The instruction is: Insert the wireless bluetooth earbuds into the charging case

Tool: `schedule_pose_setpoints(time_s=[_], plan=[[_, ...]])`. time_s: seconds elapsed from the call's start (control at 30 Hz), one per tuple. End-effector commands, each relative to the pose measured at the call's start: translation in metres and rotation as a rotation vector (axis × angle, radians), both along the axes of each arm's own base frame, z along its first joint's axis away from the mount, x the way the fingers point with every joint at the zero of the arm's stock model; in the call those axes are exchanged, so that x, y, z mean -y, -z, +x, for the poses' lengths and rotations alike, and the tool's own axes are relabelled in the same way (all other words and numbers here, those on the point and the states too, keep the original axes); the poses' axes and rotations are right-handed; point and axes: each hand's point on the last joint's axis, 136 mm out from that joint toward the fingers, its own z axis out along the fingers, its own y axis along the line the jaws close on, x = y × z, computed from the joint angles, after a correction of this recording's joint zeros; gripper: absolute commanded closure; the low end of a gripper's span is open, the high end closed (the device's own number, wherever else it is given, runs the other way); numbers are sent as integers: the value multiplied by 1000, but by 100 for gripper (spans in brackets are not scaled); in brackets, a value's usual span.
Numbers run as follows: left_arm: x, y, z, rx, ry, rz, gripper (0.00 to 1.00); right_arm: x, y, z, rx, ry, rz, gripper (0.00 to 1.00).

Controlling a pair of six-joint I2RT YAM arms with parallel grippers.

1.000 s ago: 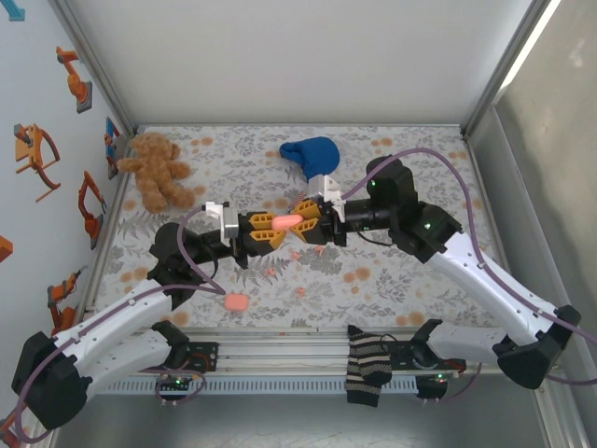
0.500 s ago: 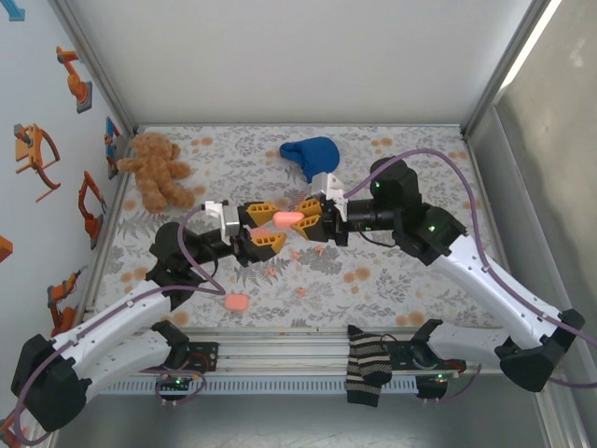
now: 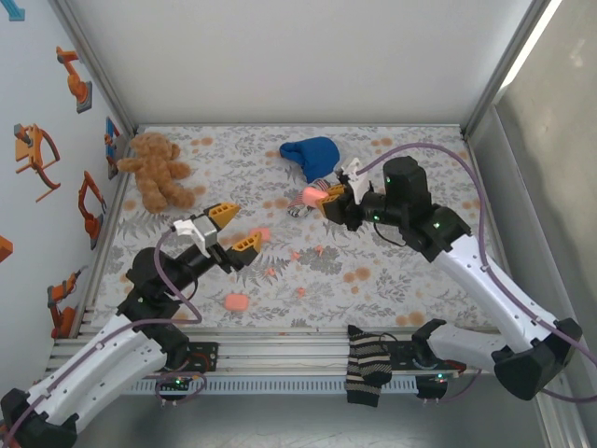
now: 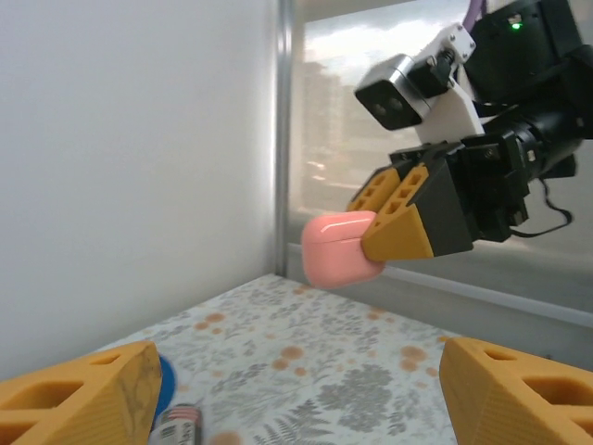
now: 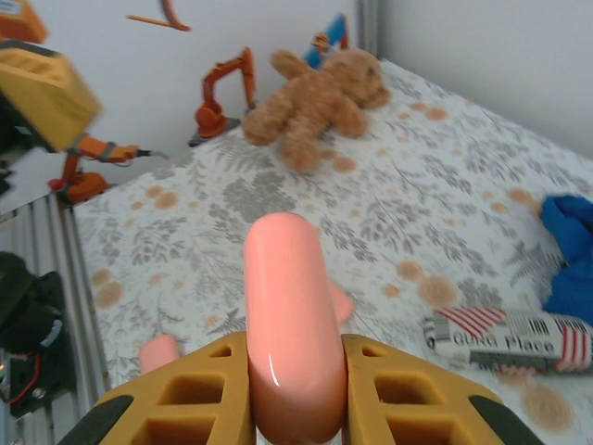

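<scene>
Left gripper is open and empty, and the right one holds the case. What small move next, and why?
Probably lower the left gripper toward the nearest earbud on the floral cloth. Its jaws stand open with nothing between them, the right gripper holds the pink case clear of the cloth, and the other earbuds lie loose below.

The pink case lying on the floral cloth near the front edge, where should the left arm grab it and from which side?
Probably from straight above, jaws closing across two opposite edges of the pink case. It seems to lie flat on the cloth, nothing touching it, so a sideways approach would find little to hold. The left gripper, jaws open, is nearest.
</scene>
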Motion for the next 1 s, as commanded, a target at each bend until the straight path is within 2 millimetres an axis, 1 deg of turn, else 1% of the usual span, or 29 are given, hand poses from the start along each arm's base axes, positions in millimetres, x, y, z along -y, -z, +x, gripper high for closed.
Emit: schedule_pose_setpoints(time_s=[0.0, 0.1, 0.17, 0.4, 0.7, 0.97], plan=[[-26, 32, 20, -79, -195, 110, 21, 20, 26, 28, -129, 166, 23, 82], [-34, 41, 20, -112, -230, 123, 21, 37, 53, 48, -204, 272, 21, 82], [-35, 43, 18, -116, -227, 118, 20, 47, 71, 59, -265, 324, 24, 82], [-35, 48, 20, -135, -232, 117, 19, 64, 135, 83, -420, 404, 24, 83], [-32, 47, 23, -130, -230, 129, 18, 78, 201, 95, -578, 440, 30, 83], [-29, 48, 24, -135, -221, 132, 18, 93, 238, 104, -653, 471, 39, 84]])
